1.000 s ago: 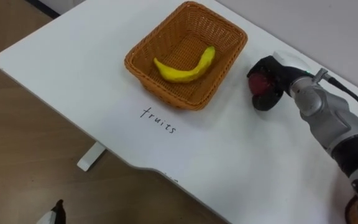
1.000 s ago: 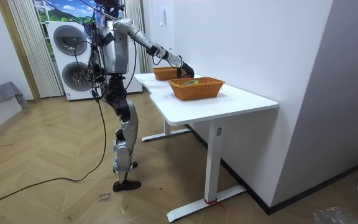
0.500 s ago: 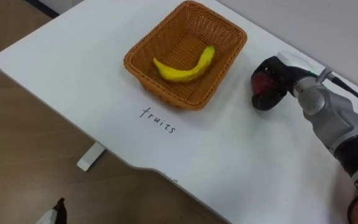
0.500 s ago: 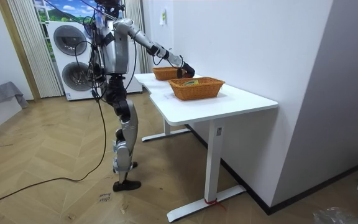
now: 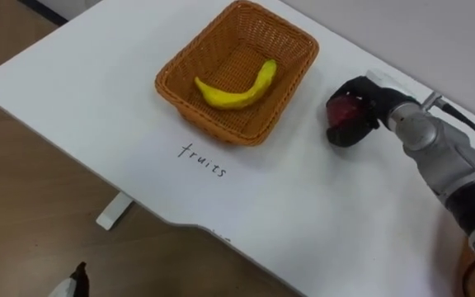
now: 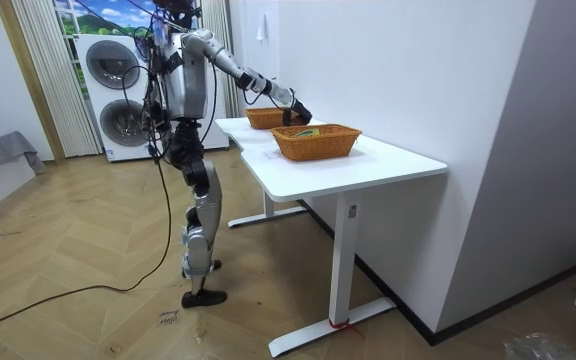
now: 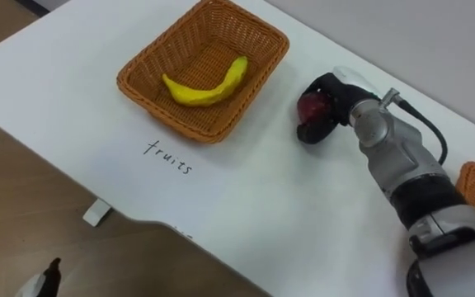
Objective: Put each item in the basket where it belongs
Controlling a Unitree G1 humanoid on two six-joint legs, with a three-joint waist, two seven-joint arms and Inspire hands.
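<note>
Red fruit (image 5: 341,112) sat clasped in right hand (image 5: 369,104), fingers curled round it, low over white table (image 5: 320,216), just right of the wicker basket (image 5: 293,76). Banana (image 5: 233,89) lay inside that basket. Handwritten "fruits" label (image 5: 203,161) on table just before basket. Robot stood at table's edge, right arm stretched out.

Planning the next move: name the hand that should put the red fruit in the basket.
Right: the right hand has its fingers curled round the red fruit, close beside the fruit basket.
</note>
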